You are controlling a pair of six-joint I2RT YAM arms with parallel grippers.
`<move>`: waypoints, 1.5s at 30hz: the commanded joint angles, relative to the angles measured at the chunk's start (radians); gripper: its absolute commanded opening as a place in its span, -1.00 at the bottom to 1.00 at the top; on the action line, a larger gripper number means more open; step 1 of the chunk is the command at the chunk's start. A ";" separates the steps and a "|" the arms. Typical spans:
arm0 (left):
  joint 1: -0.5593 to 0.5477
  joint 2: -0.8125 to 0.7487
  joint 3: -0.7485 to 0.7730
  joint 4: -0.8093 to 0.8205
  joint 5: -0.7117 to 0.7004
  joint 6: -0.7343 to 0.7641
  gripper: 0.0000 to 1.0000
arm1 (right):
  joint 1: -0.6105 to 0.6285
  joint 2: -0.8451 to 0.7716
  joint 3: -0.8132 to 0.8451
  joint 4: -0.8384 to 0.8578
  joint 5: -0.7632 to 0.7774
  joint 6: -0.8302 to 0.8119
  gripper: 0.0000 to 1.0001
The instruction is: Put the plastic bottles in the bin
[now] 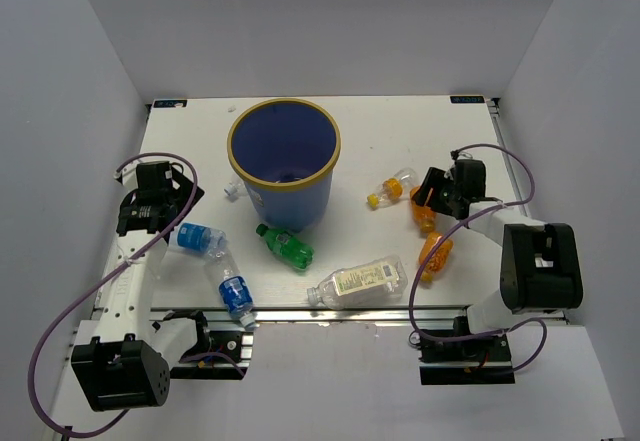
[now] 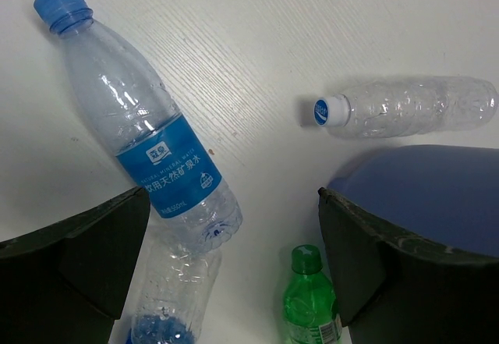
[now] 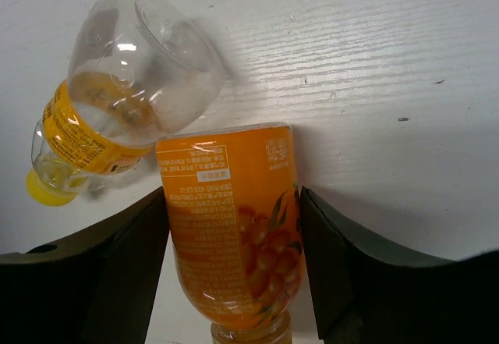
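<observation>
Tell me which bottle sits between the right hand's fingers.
The orange bottle with the fruit-print label, flanked by both fingers of the right hand. The clear yellow-capped bottle lies just outside them.

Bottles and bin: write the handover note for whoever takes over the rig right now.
Left gripper: open, above a blue-label bottle.
Right gripper: jaws against both sides of an orange bottle lying on the table.
Bin: upright mid-table, no bottle seen inside.
Done: nothing visibly binned.
Left: all eight bottles lie on the table, among them the green bottle and the large clear bottle.
</observation>
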 commanded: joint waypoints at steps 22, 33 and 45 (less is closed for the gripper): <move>0.001 0.009 -0.007 0.033 0.010 0.000 0.96 | 0.505 -0.116 0.747 -0.009 -0.308 -0.165 0.03; 0.021 -0.011 -0.018 0.057 0.055 0.015 0.96 | 0.688 0.343 1.336 -0.444 -0.266 -0.361 0.79; 0.022 0.014 -0.024 0.060 0.073 0.012 0.96 | 0.575 -0.034 0.850 -0.249 -0.111 -0.281 0.79</move>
